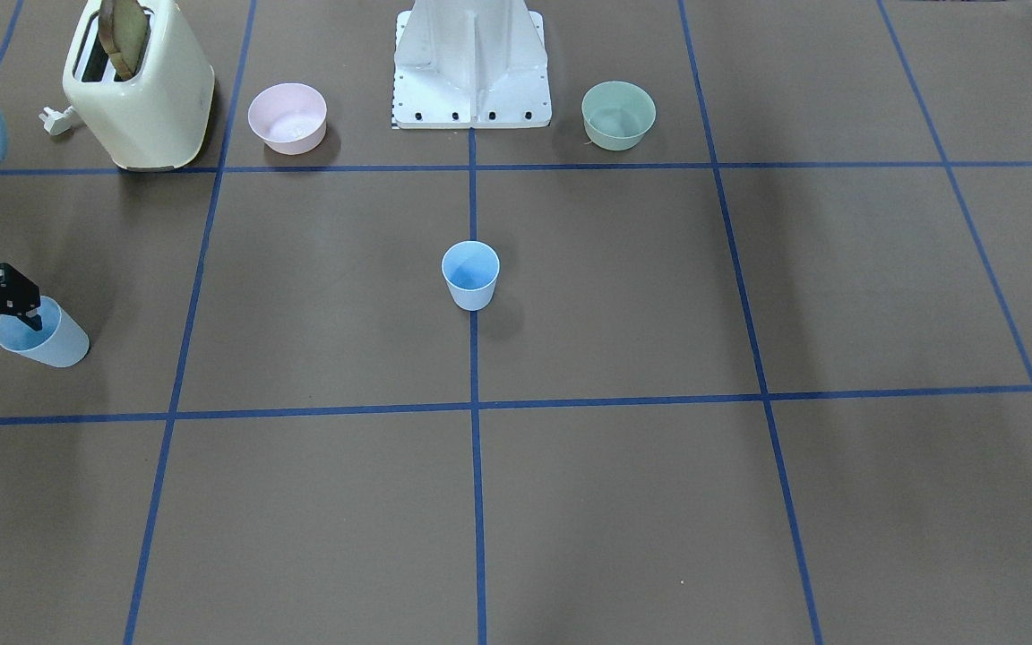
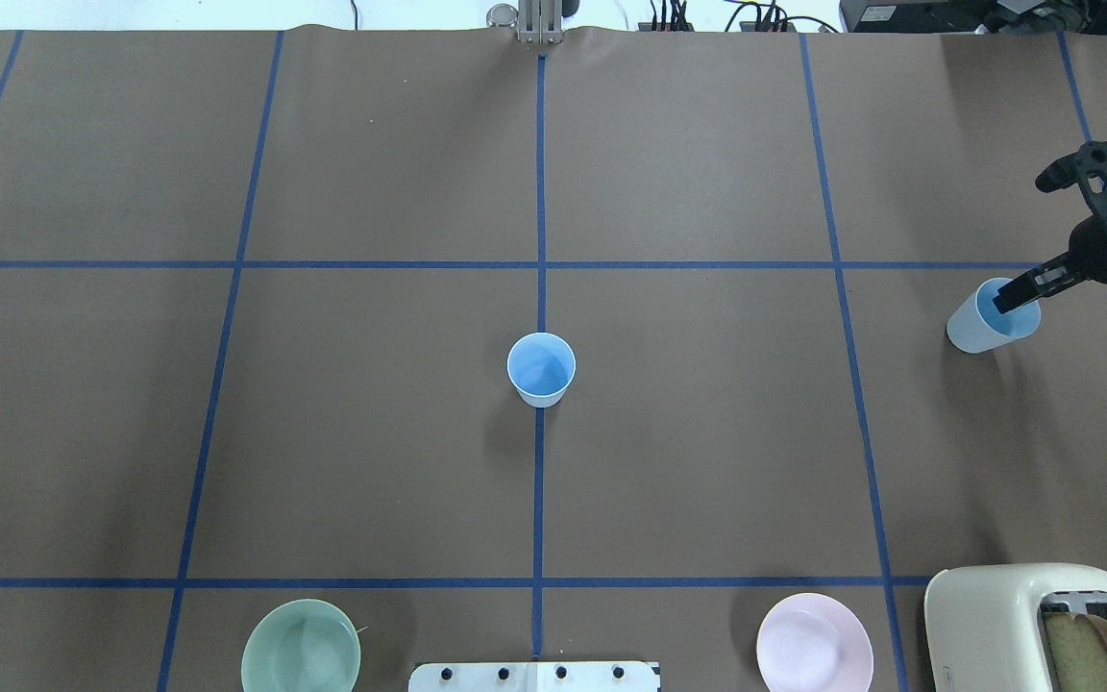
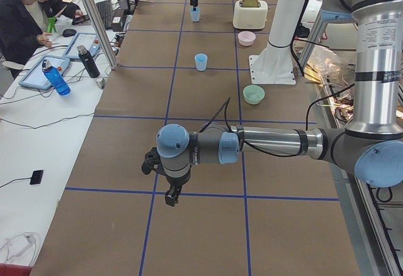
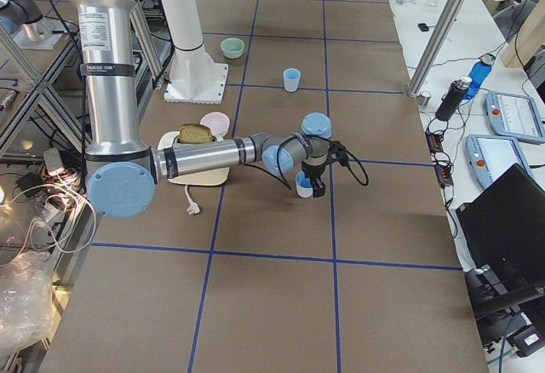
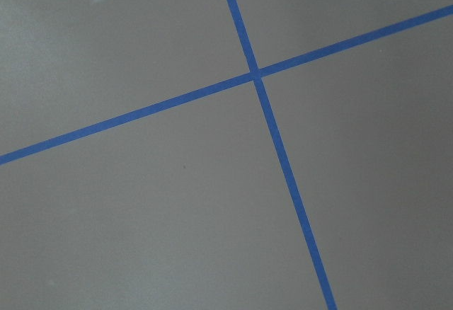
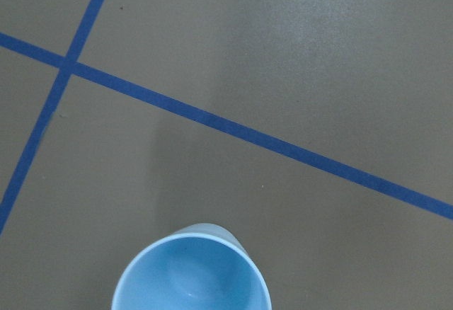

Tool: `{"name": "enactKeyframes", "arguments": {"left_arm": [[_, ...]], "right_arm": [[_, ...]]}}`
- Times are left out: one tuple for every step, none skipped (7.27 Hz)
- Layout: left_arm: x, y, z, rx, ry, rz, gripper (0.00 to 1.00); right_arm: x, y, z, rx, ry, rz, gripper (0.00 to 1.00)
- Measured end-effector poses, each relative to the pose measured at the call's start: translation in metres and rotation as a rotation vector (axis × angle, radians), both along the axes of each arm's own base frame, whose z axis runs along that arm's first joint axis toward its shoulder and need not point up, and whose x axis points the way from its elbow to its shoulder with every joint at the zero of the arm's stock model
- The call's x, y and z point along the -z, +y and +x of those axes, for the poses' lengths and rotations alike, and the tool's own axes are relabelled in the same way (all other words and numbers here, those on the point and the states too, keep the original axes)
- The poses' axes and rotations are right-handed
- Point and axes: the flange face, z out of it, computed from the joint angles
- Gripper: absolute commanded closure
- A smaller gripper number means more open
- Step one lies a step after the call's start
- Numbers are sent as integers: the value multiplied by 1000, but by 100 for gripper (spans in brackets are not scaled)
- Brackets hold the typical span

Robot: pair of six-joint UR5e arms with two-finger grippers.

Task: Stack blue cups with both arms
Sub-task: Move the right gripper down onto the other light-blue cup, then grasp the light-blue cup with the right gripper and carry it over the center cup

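The right gripper appears to be closing on the rim of one blue cup at the bench edge; lift it straight, then centre it over the middle cup.

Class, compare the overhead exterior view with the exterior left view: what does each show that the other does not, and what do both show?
Only the overhead view shows one of the right gripper's fingers dipping inside the outer blue cup.

Only the left view shows the left gripper, above bare table, and a seated operator.

Both show the centre blue cup, green bowl, pink bowl and toaster.
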Motion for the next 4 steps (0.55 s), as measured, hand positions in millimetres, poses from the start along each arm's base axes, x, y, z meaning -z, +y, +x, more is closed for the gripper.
{"name": "enactKeyframes", "arguments": {"left_arm": [[0, 0, 0, 0, 0, 2, 1], [0, 0, 0, 0, 0, 3, 2], [0, 1, 0, 0, 0, 4, 1], [0, 1, 0, 0, 0, 4, 2]], "right_arm": [[-2, 0, 0, 1, 2, -3, 100], [-3, 1, 0, 1, 2, -5, 100], [-1, 1, -1, 3, 0, -2, 100], [7, 1, -1, 4, -10, 10, 100]]}}
